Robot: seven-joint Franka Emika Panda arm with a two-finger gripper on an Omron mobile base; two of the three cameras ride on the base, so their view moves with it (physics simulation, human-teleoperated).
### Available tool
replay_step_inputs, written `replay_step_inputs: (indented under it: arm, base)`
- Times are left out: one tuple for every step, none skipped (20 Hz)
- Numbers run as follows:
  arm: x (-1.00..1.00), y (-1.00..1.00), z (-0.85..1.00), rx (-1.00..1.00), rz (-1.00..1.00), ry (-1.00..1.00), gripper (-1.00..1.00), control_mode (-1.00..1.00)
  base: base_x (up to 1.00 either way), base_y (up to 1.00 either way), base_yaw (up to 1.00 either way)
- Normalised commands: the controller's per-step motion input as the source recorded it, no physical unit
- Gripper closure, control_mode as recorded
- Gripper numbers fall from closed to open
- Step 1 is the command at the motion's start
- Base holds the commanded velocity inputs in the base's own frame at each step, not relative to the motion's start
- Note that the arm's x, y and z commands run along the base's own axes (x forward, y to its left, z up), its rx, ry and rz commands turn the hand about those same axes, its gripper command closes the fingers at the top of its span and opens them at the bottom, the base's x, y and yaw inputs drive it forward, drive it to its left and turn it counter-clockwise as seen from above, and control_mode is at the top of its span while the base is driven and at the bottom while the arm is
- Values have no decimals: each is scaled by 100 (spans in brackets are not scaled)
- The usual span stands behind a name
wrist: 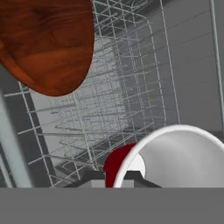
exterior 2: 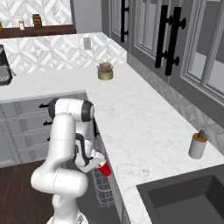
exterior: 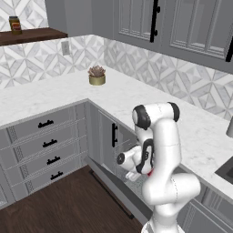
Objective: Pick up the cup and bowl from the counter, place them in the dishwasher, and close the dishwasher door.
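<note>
Gripper (exterior 2: pixel 99 165) clamped tight on the red cup (exterior 2: pixel 104 169), holding it over the dishwasher's wire rack (wrist: pixel 131 87), bowl (wrist: pixel 46 41) already inside

A small potted succulent (exterior: pixel 96 75) in a gold pot, a grey soap dispenser (exterior 2: pixel 197 145) beside a dark sink (exterior 2: pixel 188 202), and a jar (exterior: pixel 15 25) on a wooden shelf (exterior: pixel 32 35).

We look over a home kitchen: a white marble countertop (exterior 2: pixel 144 127) turning a corner above grey drawers (exterior: pixel 45 143), patterned tile backsplash (exterior: pixel 41 61), a dark sink (exterior 2: pixel 188 201) and an open dishwasher's wire rack (wrist: pixel 131 87).
</note>
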Motion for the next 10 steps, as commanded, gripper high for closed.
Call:
replay_step_inputs:
  arm:
    - [19,-11,-35,0,0,0,100,-100]
    - [17,-9,-36,0,0,0,100,-100]
    - [14,-11,-40,0,0,1,100,-100]
    - [6,-11,-41,0,0,2,100,-100]
    - [0,-5,-41,0,0,2,100,-100]
    - [0,-1,-40,0,0,2,100,-100]
    - [0,0,-40,0,0,2,100,-100]
    - [0,0,-41,0,0,3,-100,-100]
    - [-16,4,-42,0,0,2,-100,-100]
    - [-34,11,-34,0,0,0,-100,-100]
  base:
    - [0,0,0]
    - [0,0,0]
    - [0,0,0]
    - [0,0,0]
    - [0,0,0]
    - [0,0,0]
    - [0,0,0]
    - [0,0,0]
    - [0,0,0]
    - [0,0,0]
